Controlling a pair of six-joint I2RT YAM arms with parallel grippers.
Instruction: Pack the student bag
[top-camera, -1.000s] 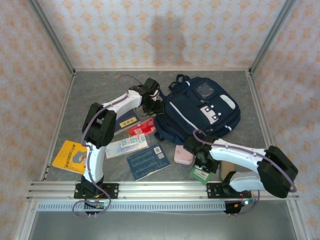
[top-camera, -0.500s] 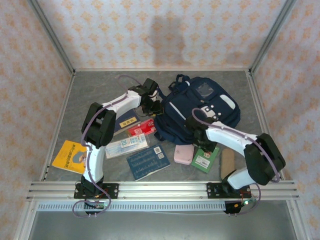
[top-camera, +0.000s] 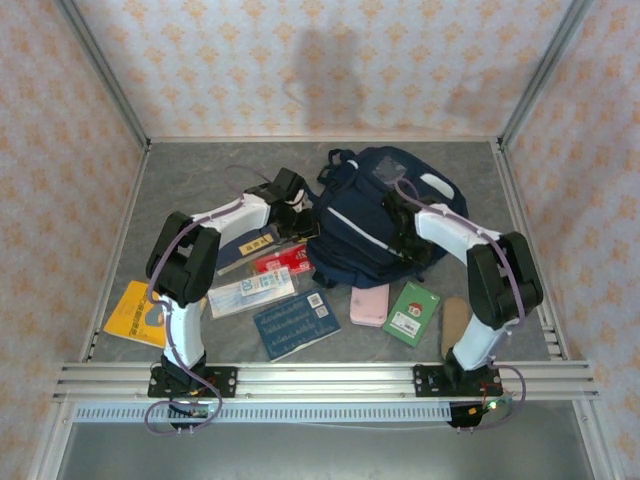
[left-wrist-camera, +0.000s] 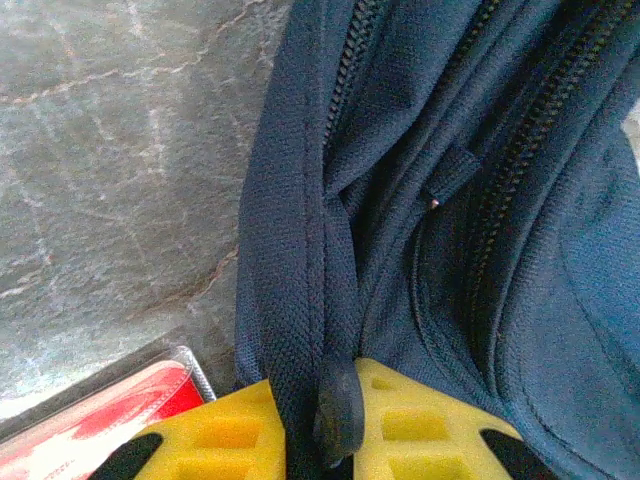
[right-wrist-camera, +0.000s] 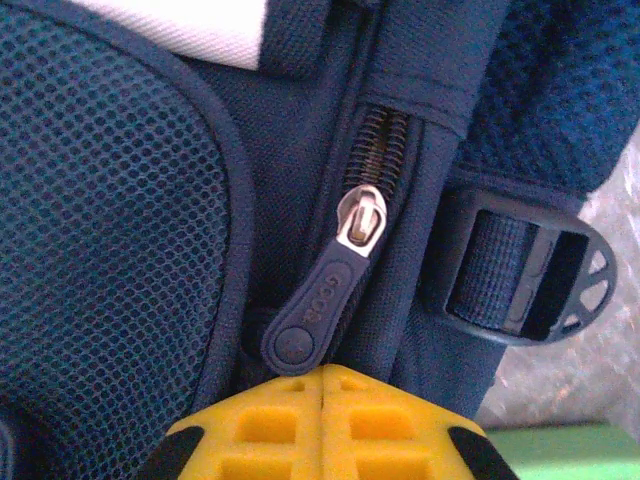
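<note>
Student bag (top-camera: 375, 225) lies flat on the grey table (top-camera: 200, 170), toward the far side and a little right of the middle, with both arms reaching onto it. The left gripper (left-wrist-camera: 312, 440) meets the bag at its left edge. In the left wrist view its yellow fingers (left-wrist-camera: 235, 435) are drawn in on a raised fold of navy fabric, and a dark zip pull (left-wrist-camera: 335, 415) sits pinched in the narrow gap with that fold. An open line of zip teeth runs up and away from the tips. A red packet (left-wrist-camera: 110, 420) lies on the table just left of the fingers, beside the bag's edge.

The right gripper (right-wrist-camera: 322, 385) rests on the right-hand part of the bag. Its jaws are pressed together with nothing between them. A navy rubber zip tab (right-wrist-camera: 325, 300) with a metal slider hangs just beyond the tips, its round end almost touching them but not held. Dark mesh lies to the left of that zip and a strap buckle (right-wrist-camera: 525, 275) to the right.

Nearer the arm bases, apart from the bag, lie a pink case (top-camera: 369, 305), a green box (top-camera: 412, 313), a blue booklet (top-camera: 295, 322) and a yellow book (top-camera: 140, 312)
</note>
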